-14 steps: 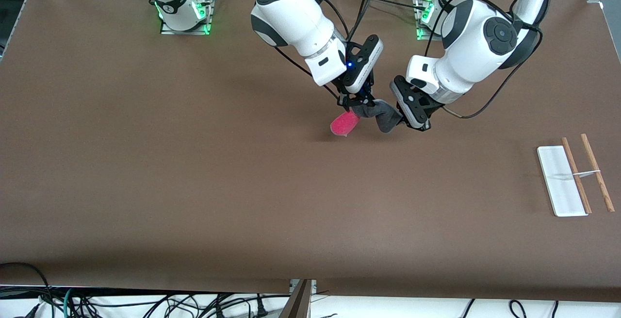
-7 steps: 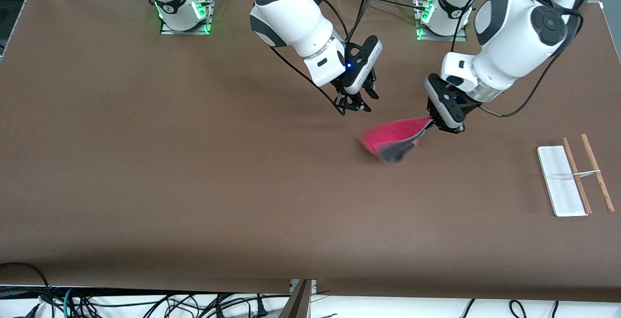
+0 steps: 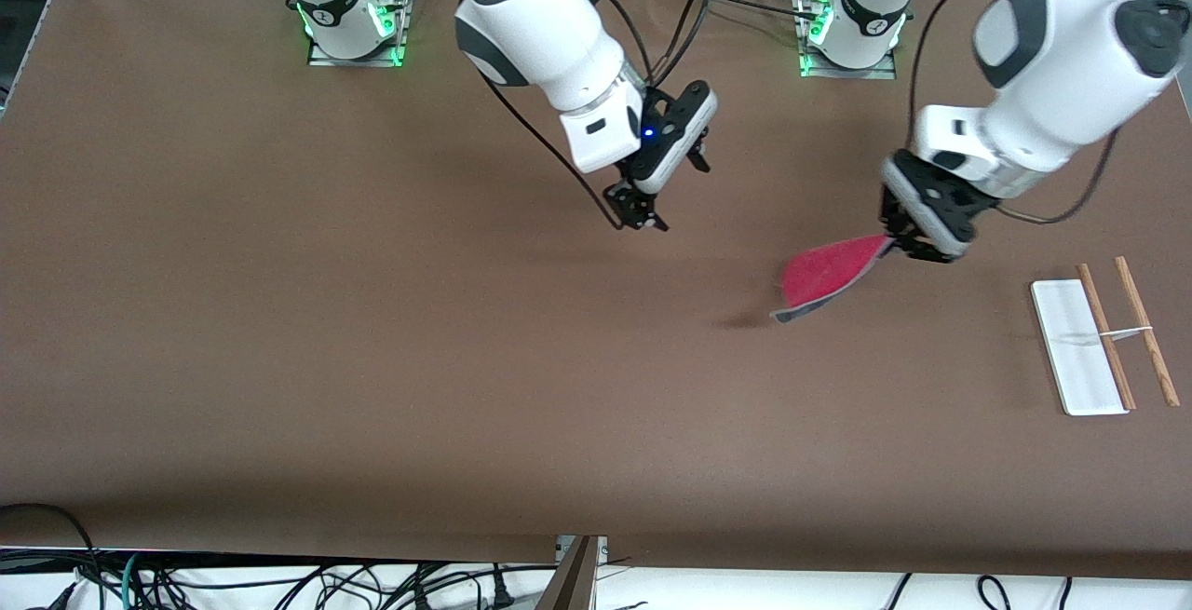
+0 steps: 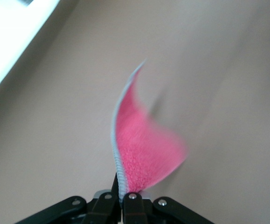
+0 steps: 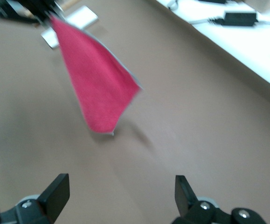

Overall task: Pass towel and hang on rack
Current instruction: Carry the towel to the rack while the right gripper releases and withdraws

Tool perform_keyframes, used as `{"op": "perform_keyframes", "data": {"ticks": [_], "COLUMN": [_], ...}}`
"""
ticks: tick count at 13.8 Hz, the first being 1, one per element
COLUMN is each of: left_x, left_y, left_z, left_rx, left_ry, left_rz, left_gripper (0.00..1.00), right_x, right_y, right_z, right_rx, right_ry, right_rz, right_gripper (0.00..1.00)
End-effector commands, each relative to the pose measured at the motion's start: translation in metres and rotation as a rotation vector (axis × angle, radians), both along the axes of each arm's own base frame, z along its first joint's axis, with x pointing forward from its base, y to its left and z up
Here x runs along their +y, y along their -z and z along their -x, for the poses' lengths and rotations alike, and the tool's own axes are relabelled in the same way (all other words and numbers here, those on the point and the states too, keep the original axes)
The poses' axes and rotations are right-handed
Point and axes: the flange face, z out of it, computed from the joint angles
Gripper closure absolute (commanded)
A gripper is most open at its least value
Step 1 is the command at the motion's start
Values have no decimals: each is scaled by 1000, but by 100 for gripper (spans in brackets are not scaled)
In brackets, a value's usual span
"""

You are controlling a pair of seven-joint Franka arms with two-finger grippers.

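We see left gripper clamped shut on one corner of towel. Towel is fluffy, pink-red face up, thin grey edging, hangs as pointed flap in air over bare brown table, between table middle and rack. Right gripper over table middle, fingers spread wide, holds nothing. Rack at left arm's end of table: one flat white rectangular base, two thin light-wood rods, one short metal crosspiece. We count one towel, one rack.
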Motion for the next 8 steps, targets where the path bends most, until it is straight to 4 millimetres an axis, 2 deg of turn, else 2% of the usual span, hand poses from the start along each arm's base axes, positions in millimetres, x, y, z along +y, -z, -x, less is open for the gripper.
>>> {"op": "perform_keyframes", "data": {"ticks": [1, 2, 3, 5, 7, 8], "left_x": [54, 69, 81, 135, 158, 172], "left_y": [-6, -4, -1, -4, -2, -4], "left_z": [1, 1, -2, -27, -52, -55], "left_rx": [-4, 9, 37, 118, 144, 136], "left_ry": [-12, -26, -33, -90, -21, -20], "left_rz": [-77, -100, -107, -75, -55, -55], "left_gripper": [100, 100, 100, 100, 100, 100], "right_x": [-49, -73, -98, -145, -205, -234], "right_y": [-13, -11, -21, -21, -34, -32], "right_z": [-25, -40, -51, -69, -91, -98], "right_rx": [70, 100, 114, 188, 253, 280], "right_ry": [70, 102, 135, 194, 300, 340], "right_rz": [77, 108, 131, 188, 184, 223], "right_gripper": [0, 0, 0, 0, 0, 0]}}
